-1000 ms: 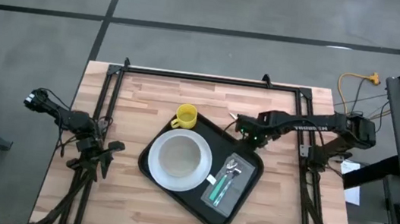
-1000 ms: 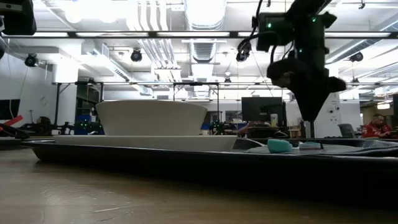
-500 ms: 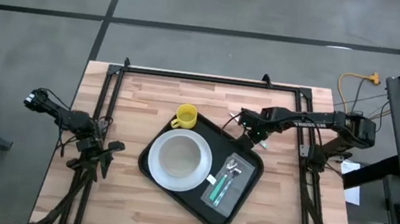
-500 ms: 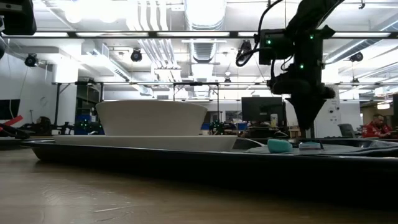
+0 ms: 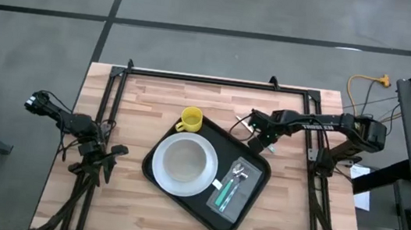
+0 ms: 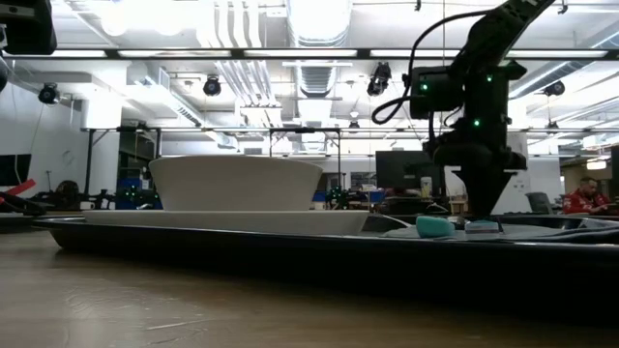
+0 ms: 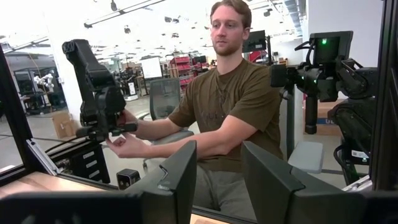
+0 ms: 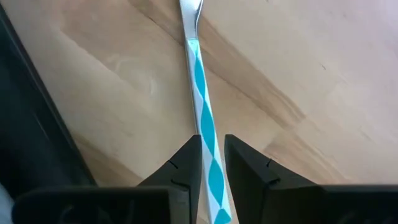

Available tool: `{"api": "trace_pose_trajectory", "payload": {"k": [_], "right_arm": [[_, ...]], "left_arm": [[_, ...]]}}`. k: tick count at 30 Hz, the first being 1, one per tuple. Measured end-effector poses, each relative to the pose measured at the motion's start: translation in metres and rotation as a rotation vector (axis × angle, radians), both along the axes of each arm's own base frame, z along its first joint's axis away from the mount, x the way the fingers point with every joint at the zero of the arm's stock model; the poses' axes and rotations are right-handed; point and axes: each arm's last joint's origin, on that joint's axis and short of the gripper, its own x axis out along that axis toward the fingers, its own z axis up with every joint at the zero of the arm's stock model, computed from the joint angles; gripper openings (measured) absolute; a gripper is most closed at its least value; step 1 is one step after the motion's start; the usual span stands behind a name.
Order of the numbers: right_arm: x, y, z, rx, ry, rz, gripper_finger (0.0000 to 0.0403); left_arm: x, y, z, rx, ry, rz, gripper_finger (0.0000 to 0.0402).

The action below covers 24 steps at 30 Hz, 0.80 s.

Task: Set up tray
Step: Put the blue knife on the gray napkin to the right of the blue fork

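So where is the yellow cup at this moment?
In the high view, the yellow cup stands on the black tray, in its far corner, beside the white bowl.

Plate (image 5: 181, 163) and cutlery (image 5: 233, 183) lie on tray (image 5: 201, 212).

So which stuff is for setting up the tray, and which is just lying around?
For the job:
- tray
- plate and bowl on the tray
- cutlery on the tray
- striped utensil between the right gripper's fingers
- yellow cup on the tray

Just about:
- left gripper, open, parked off to the side
- person beyond the table
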Motion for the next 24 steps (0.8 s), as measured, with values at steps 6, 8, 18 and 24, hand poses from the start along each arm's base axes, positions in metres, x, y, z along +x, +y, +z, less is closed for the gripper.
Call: {"api": "trace_pose_trajectory", "payload": {"k": [6, 8, 18, 24], "right_arm": [[-0.001, 0.0, -0.004, 0.033, -0.02, 0.019, 0.0073], [-0.001, 0.0, -0.005, 0.031, -0.026, 0.019, 0.0076], [0.0, -0.001, -0.019, 0.052, 0.027, 0.017, 0.0072], [0.004, -0.007, -0.031, 0.11, 0.069, 0.008, 0.007]], "left_arm": [[0.0, 0.0, 0.0, 0.0, 0.001, 0.0, 0.0112], [0.0, 0.0, 0.0, 0.0, 0.0, 0.0, 0.0112], [0.0, 0.0, 0.0, 0.0, 0.0, 0.0, 0.0112], [0.0, 0.0, 0.0, 0.0, 0.001, 0.0, 0.0112]]}}
